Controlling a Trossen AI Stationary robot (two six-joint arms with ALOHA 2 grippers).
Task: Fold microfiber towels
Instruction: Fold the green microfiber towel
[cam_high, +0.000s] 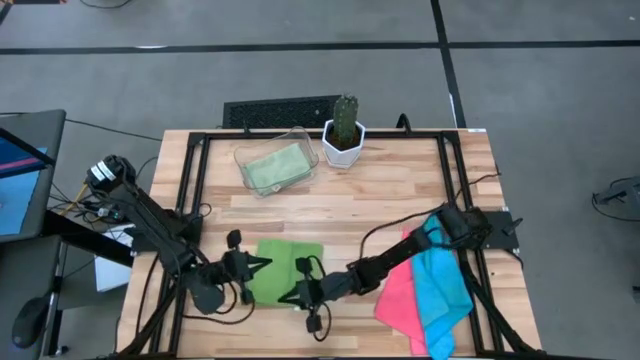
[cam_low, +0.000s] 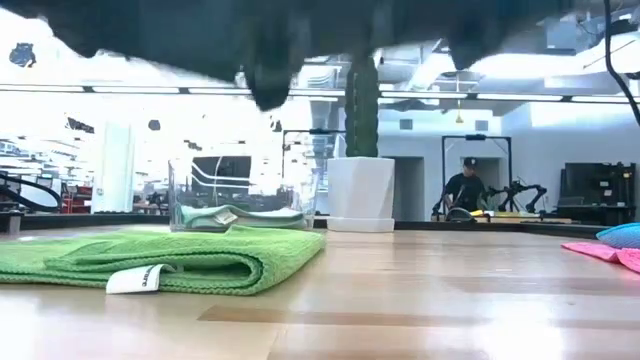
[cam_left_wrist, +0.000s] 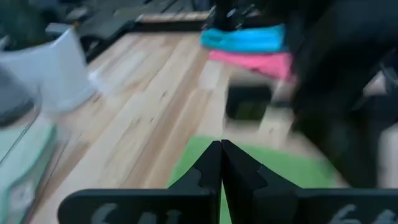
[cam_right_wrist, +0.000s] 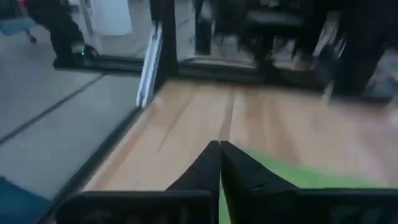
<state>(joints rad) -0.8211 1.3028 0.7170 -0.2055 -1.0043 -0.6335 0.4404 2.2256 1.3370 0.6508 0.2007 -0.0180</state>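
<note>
Bright green towel: folded over on itself, flat near the front edge of the wooden table, between the two grippers; a white label sticks out at its folded edge in the low view.
Left gripper: at the towel's left edge, fingers pressed together with no gap; no cloth shows between them.
Right gripper: at the towel's right front corner, fingers also pressed together, green cloth just beyond the tips.
Pink towel: spread at the table's right front, partly under the right arm.
Blue towel: lying over the pink one's right side, reaching the table's edge.
Pale green towel: folded inside the clear tray at the back of the table.
Plant: a cactus in a white pot, just beside the tray on its right.
Room behind: a person in dark clothes, far off in the low view.
</note>
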